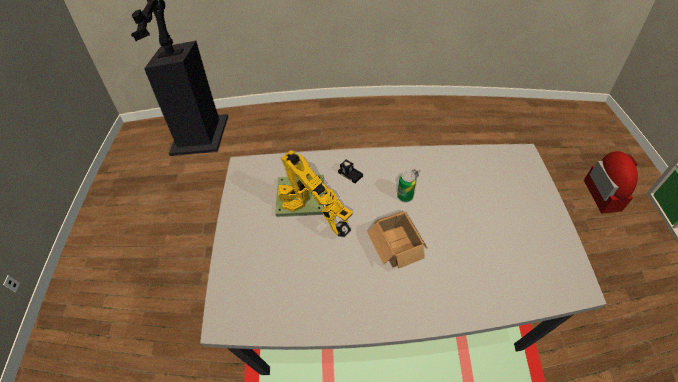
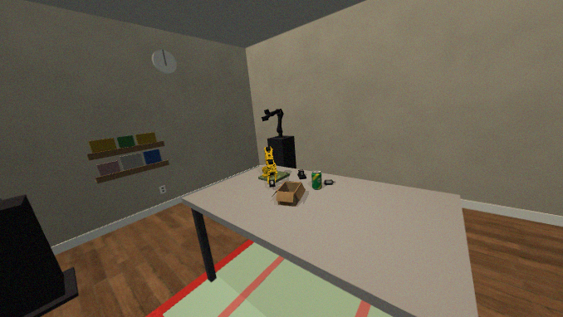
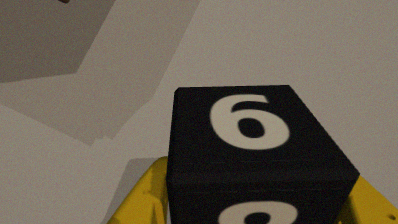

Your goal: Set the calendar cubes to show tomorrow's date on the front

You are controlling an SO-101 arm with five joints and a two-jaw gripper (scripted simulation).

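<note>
From the top view, the yellow arm point(image 1: 307, 187) is reaching out from its green base plate point(image 1: 283, 210) toward the box point(image 1: 397, 239), and the gripper point(image 1: 342, 226) is gripping a black cube point(image 1: 343, 229) with a white digit facing up. The cube is hanging just left of the box, apart from it. The calendar tray point(image 1: 350, 170) is sitting behind the arm's reach on the table point(image 1: 475, 260), with a green can point(image 1: 407, 186) standing to its right. A black pedestal point(image 1: 182, 97) is standing on the floor beyond the table.

From the exterior view, the arm point(image 2: 270, 163) is bending down, the cube point(image 2: 271, 183) is hanging low at its tip near the box point(image 2: 290, 192), and the can point(image 2: 316, 180) is standing beside the tray point(image 2: 301, 174). Whether the cube is touching the table is hard to tell here.

From the wrist view, the cube point(image 3: 255, 155) is filling the lower frame, clamped between the yellow fingers, showing a 6 on its upper face and part of another digit below, with the table point(image 3: 310, 45) lying behind it
</note>
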